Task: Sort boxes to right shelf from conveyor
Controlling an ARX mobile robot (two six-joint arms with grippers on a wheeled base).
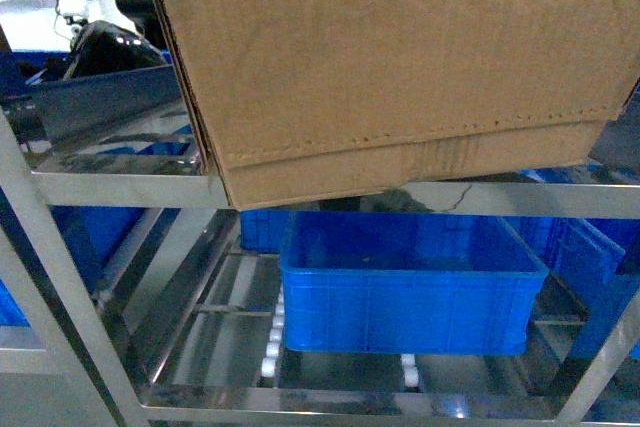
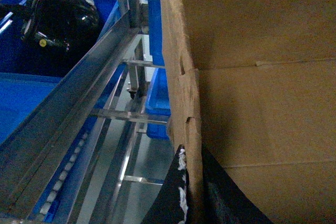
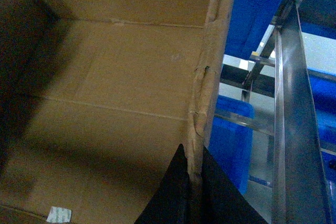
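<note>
A large brown cardboard box (image 1: 400, 57) with a dotted perforation line near its base fills the top of the head view, its lower edge hanging just over the front rail of the steel right shelf (image 1: 120, 189). In the left wrist view my left gripper (image 2: 193, 156) is shut on the box's (image 2: 262, 103) left wall, one black finger on each side of the frayed edge. My right gripper (image 3: 193, 150) is shut the same way on the box's (image 3: 115, 77) right wall. Neither gripper shows in the head view, since the box hides them. The conveyor is out of view.
A blue plastic bin (image 1: 400, 287) sits on the roller rails of the tier below the box, with more blue bins behind and to both sides. A black helmet-like object (image 2: 63, 9) lies in a bin at the upper left. Steel shelf rails (image 3: 291, 103) run close beside the box.
</note>
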